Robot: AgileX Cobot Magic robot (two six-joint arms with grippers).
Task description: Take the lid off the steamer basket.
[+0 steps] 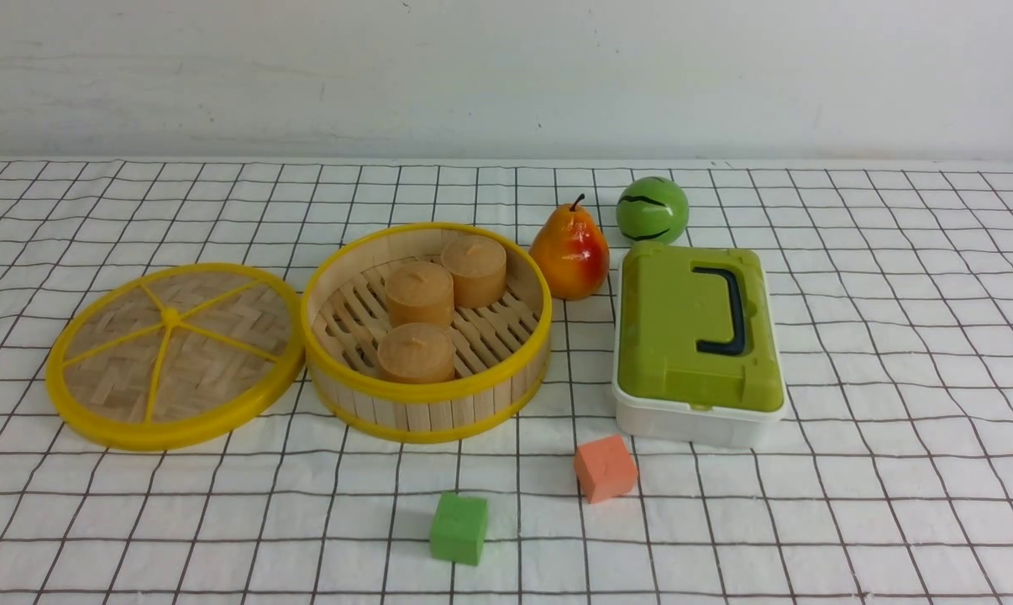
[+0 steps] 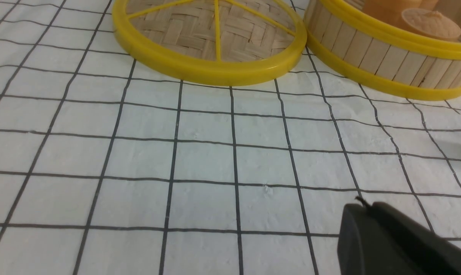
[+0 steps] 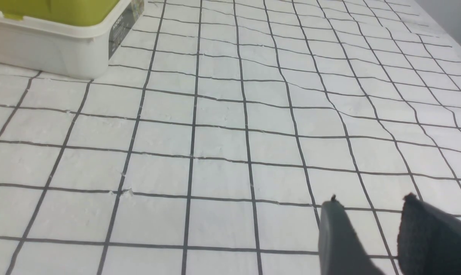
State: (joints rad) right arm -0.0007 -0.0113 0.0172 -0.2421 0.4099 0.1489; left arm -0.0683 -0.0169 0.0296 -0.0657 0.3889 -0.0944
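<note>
Lid (image 1: pixel 175 353) off (flat) — right fingers (image 3: pixel 341 236) apart, empty.

A white cloth with a dark grid (image 1: pixel 893 353) covers the bench. Toward the right edge sits a white rectangular box (image 1: pixel 693 418) closed by a green lid with a black handle (image 1: pixel 693 328). Just behind it, nearer the far edge, stands a green striped ball (image 1: pixel 652 210), and close beside that a red-yellow pear (image 1: pixel 569 252), upright. Nearer the front edge lie an orange cube (image 1: pixel 605 468) and a green cube (image 1: pixel 459 527), apart from each other. Three tan round cakes (image 1: pixel 420 294) are clustered together around mid-bench
</note>
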